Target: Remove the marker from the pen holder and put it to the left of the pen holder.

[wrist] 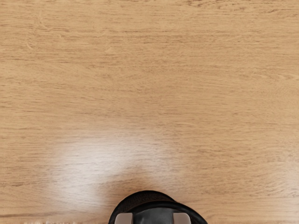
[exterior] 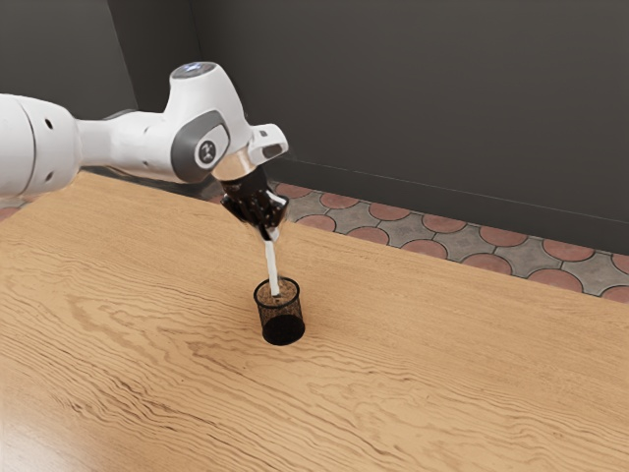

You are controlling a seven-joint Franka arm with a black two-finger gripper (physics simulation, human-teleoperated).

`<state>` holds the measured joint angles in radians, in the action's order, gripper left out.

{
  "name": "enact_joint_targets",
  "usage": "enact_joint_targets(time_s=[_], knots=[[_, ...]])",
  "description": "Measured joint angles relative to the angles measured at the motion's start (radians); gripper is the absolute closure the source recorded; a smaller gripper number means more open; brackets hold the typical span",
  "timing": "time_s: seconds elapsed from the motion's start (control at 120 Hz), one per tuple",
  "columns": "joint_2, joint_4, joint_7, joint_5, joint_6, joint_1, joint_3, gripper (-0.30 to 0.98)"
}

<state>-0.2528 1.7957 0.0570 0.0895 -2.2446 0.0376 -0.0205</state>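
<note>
Just below the exterior view's centre, the white marker (exterior: 272, 265) leans slightly, its lower end inside the black pen holder (exterior: 264, 315). The gripper (exterior: 269, 234) is at its upper end; I cannot tell how far open it is or whether it grips the marker.

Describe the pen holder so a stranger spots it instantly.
On the wooden table, look under the black gripper. There stands the pen holder, a round, open-topped cup of black mesh. The marker is a slim white stick rising from its mouth; the holder is the wide, dark, hollow one.
</note>
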Motion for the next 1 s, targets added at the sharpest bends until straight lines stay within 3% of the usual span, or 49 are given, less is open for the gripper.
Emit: enact_joint_targets(time_s=[0.2, 0.308, 0.475, 0.808, 1.0], knots=[[0.036, -0.006, 0.004, 0.011, 0.03, -0.039, 0.042, 0.71], [0.028, -0.024, 0.005, 0.058, 0.047, -0.1, 0.044, 0.71], [-0.042, -0.099, 0.006, 0.194, 0.12, -0.207, 0.044, 0.72], [-0.142, -0.106, 0.001, 0.518, 0.253, -0.353, 0.045, 0.7], [-0.2, -0.105, -0.018, 0.617, 0.283, -0.402, 0.045, 0.69]])
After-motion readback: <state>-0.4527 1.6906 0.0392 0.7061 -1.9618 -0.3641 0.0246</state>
